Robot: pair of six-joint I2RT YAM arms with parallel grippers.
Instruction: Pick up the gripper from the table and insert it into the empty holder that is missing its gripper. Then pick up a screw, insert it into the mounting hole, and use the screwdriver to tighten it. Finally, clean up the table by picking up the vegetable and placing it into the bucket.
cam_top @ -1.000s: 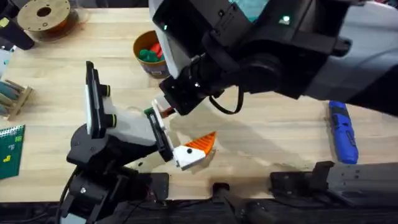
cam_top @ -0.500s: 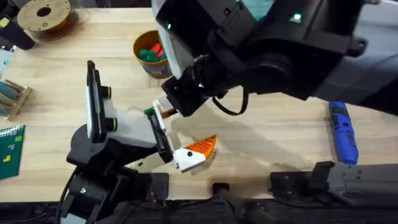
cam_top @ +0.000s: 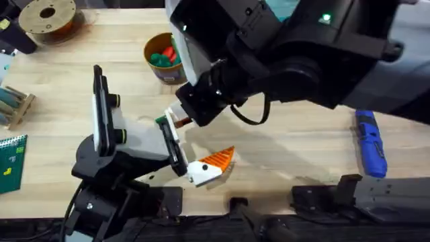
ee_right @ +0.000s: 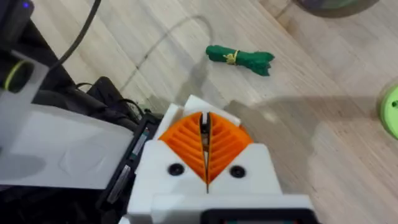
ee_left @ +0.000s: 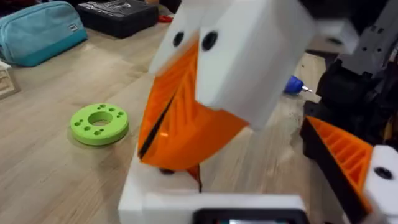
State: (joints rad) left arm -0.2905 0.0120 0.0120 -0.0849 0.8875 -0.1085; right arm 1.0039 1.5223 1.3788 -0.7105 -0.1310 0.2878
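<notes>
My right gripper (cam_top: 180,119) reaches across from the right, its orange pads (ee_right: 186,143) shut. Only a sliver of the orange gripper (ee_left: 194,177) shows under them, pressed onto the white holder (ee_left: 146,196) of my left arm. My left gripper (cam_top: 191,149) lies open, its other finger carrying an orange wedge (ee_left: 339,155). The green vegetable (ee_right: 239,57) lies on the wood just beyond the holder. Far to the right lies the blue screwdriver (cam_top: 370,142). The yellow-orange bucket (cam_top: 153,67) stands at the back with toy pieces inside.
A green ring-shaped disc (ee_left: 99,123) lies on the table near the two grippers. A filament spool (cam_top: 47,15) sits at the back left, with a wooden rack (cam_top: 13,104) and a green board (cam_top: 12,161) at the left edge. A blue pouch (ee_left: 37,31) lies farther off.
The right arm's bulk has drifted slightly to the right. Its pads stay at the holder, and the left arm has not moved.
</notes>
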